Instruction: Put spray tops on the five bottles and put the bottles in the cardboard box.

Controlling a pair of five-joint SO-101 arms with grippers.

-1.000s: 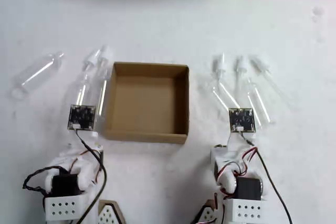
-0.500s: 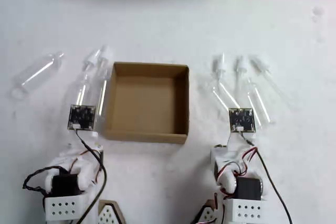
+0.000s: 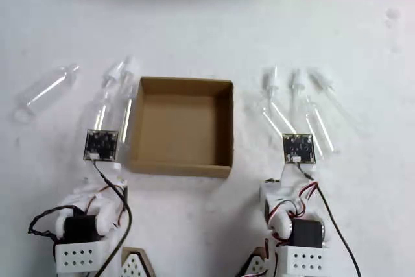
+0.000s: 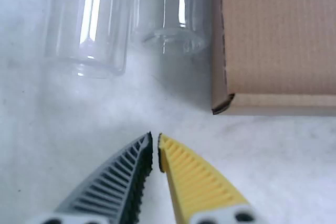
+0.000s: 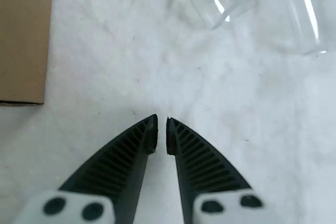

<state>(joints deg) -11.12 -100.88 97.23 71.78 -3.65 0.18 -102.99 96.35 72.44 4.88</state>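
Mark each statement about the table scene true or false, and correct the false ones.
1. The cardboard box has nothing in it. True.
2. The left gripper is holding a bottle. False: it is shut on nothing, over the bare table.
3. Clear bottles lie on both sides of the box. True.
4. One bottle stands upright beside the box. False: all the bottles lie on their sides.
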